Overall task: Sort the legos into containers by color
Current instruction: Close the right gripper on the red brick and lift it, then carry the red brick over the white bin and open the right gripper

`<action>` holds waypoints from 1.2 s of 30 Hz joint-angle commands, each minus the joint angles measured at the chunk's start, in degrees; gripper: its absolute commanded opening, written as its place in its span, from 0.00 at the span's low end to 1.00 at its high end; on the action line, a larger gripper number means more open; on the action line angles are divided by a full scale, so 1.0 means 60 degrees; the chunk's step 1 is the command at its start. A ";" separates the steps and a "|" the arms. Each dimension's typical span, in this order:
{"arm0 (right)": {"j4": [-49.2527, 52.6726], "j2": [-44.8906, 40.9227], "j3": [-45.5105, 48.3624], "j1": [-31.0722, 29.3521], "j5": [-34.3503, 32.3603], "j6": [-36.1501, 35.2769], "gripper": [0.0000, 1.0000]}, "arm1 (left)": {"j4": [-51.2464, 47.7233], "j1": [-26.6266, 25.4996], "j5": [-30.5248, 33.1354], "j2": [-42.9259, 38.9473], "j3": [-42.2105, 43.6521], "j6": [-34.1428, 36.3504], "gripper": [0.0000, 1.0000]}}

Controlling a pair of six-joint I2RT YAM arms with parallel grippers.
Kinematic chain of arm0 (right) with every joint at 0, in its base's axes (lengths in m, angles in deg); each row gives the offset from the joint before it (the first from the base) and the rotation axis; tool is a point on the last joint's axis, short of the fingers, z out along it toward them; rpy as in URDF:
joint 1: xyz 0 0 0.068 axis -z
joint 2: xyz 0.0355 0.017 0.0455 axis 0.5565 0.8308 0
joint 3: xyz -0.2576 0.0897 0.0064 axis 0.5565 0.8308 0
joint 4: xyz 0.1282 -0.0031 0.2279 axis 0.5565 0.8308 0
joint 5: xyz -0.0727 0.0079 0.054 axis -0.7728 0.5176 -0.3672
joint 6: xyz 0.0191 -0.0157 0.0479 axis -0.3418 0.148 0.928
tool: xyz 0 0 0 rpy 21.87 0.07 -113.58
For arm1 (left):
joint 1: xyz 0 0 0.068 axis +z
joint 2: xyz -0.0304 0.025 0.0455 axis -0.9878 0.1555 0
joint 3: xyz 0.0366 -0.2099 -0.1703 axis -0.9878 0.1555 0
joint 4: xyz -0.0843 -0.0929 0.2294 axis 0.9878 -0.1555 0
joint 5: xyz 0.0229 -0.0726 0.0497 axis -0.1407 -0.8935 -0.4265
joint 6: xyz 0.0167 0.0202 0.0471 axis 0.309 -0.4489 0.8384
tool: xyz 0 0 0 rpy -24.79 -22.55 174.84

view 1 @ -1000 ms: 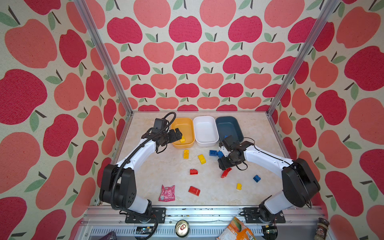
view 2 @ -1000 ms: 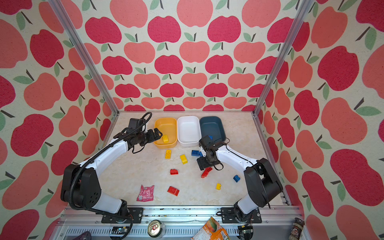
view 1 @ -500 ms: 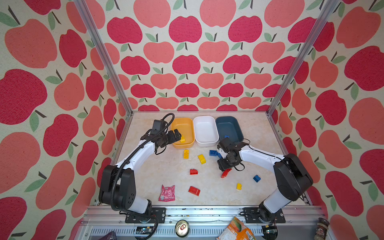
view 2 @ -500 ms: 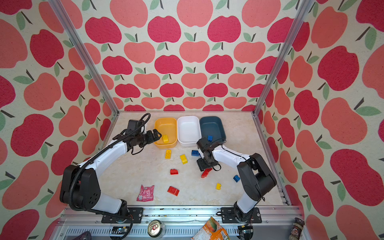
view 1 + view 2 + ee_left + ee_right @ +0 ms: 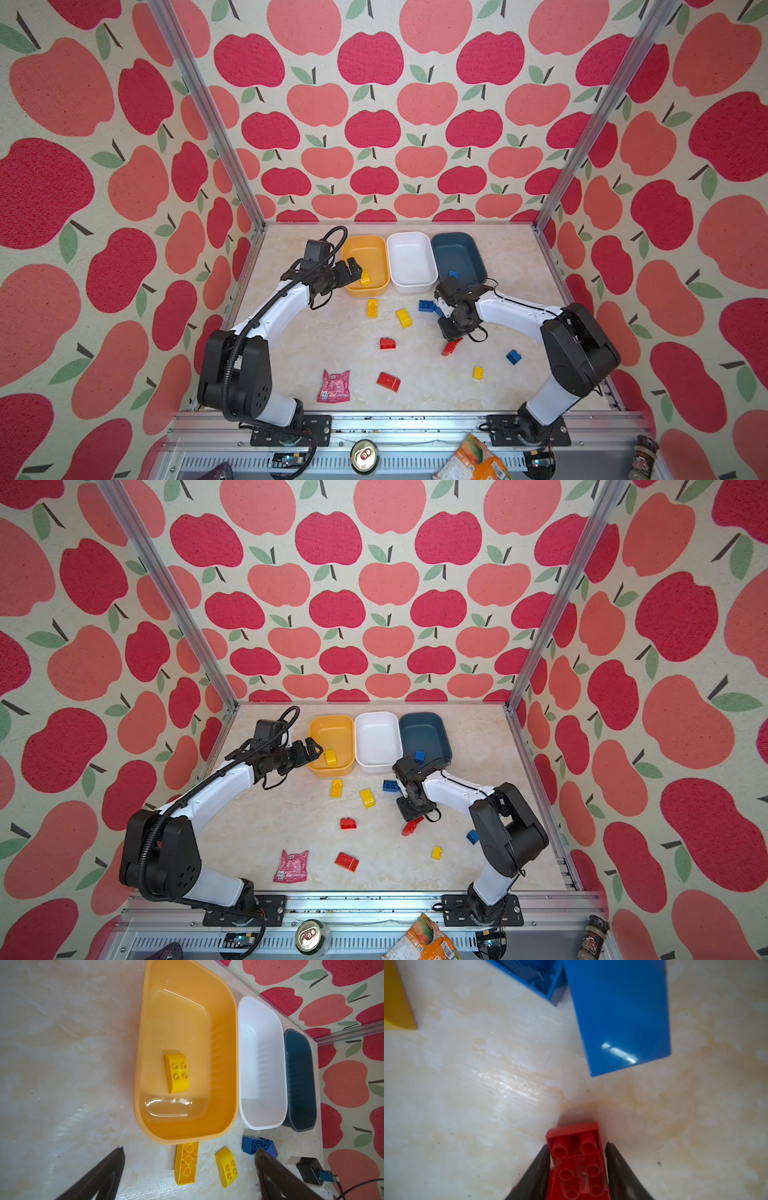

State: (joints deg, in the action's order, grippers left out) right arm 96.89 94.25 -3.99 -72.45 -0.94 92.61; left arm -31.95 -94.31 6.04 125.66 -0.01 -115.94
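Observation:
My right gripper (image 5: 576,1145) points down at the table, shut on a red lego (image 5: 577,1157), whose studded face shows between the fingers; in both top views that lego (image 5: 451,346) (image 5: 412,825) lies at the table's middle right. My left gripper (image 5: 189,1149) is open and holds nothing. It hangs by the near left corner of the yellow-orange container (image 5: 353,243), which holds a yellow lego (image 5: 177,1073). The white container (image 5: 411,237) is bare. The blue-grey container (image 5: 457,239) holds one blue lego (image 5: 453,274).
Loose legos lie on the table: yellow (image 5: 372,307) (image 5: 403,318) (image 5: 478,372), blue (image 5: 426,306) (image 5: 513,356), red (image 5: 387,343) (image 5: 388,381). A pink foil packet (image 5: 333,386) lies front left. A can (image 5: 364,455) and a snack bag (image 5: 469,463) sit at the front rail.
The right gripper's jaws have closed in from wide apart onto the red lego. The left gripper has stayed open beside the yellow-orange container and barely moved.

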 commanded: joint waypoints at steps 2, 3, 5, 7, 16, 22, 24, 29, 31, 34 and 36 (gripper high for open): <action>-0.0042 -0.0024 0.0168 -0.0096 -0.0221 -0.0014 0.36 | 0.0064 0.0058 -0.0106 -0.0299 0.0156 -0.0140 1.00; -0.0036 -0.0063 0.0168 -0.0098 -0.0240 -0.0006 0.34 | 0.0076 0.0070 -0.0104 -0.0305 0.0170 -0.0142 0.99; 0.0004 -0.0160 0.0157 -0.0106 -0.0294 -0.0018 0.31 | 0.0093 0.0085 -0.0115 -0.0320 0.0186 -0.0162 0.99; 0.0087 -0.0261 0.0126 -0.0095 -0.0330 -0.0007 0.29 | 0.0097 0.0085 -0.0095 -0.0324 0.0200 -0.0176 0.99; 0.0873 -0.1114 -0.0633 -0.0095 -0.0386 0.0005 0.25 | 0.0044 0.0100 0.0058 -0.0446 0.0306 -0.0097 0.99; 0.1165 -0.1326 -0.1663 -0.0095 -0.0270 -0.0080 0.25 | 0.0004 0.0099 0.0171 -0.0551 0.0394 -0.0034 0.99; 0.1164 -0.1240 -0.2072 -0.0098 -0.0214 -0.0139 0.25 | 0.0005 0.0095 0.0184 -0.0597 0.0427 -0.0015 0.99; 0.0923 -0.0524 -0.3231 -0.0095 -0.0219 -0.0396 0.25 | 0.0091 0.0100 0.0230 -0.0720 0.0577 0.0000 0.99; 0.0809 -0.0037 -0.3858 -0.0085 -0.0284 -0.0552 0.25 | 0.0122 0.0100 0.0257 -0.0771 0.0649 -0.0023 0.99; 0.0467 0.0790 -0.4783 0.0020 -0.0261 -0.0748 0.25 | 0.0129 0.0085 0.0326 -0.0868 0.0715 -0.0023 0.99; 0.0243 0.1343 -0.5368 0.0135 -0.0168 -0.0784 0.25 | 0.0104 0.0074 0.0366 -0.0915 0.0753 -0.0030 0.99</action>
State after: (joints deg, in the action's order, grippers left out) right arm 100.32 98.76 -31.92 -72.47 -2.56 89.81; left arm -31.73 -94.05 6.98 121.90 3.70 -116.05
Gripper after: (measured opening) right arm 0.355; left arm 0.992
